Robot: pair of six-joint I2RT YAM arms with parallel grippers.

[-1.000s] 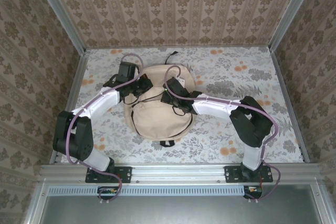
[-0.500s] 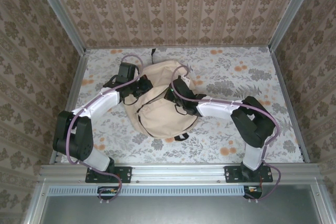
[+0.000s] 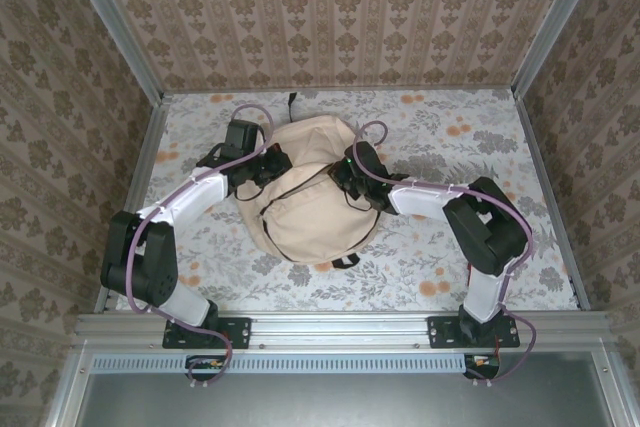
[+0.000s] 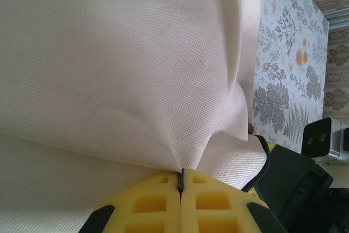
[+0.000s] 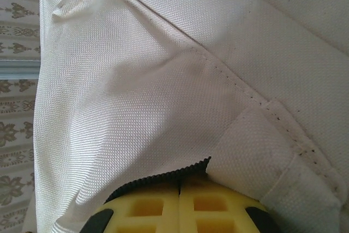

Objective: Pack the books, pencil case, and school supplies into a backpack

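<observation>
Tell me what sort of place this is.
Probably a robot test booth dressed like a room: wallpaper panels in a bare metal frame, a flowered table, and two robot arms bolted to a rail at its edge.

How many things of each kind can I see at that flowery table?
Large soft beige fabric backpack: 1
Yellow-fingered robot grippers: 2, the left gripper and the right gripper, each shut on its fabric
Total: 3

A floral surface (image 3: 470,147) dotted with orange blossoms lies between walls (image 3: 330,17) papered in brown damask stripes; a metal rail (image 3: 340,328) edges its near side.
</observation>
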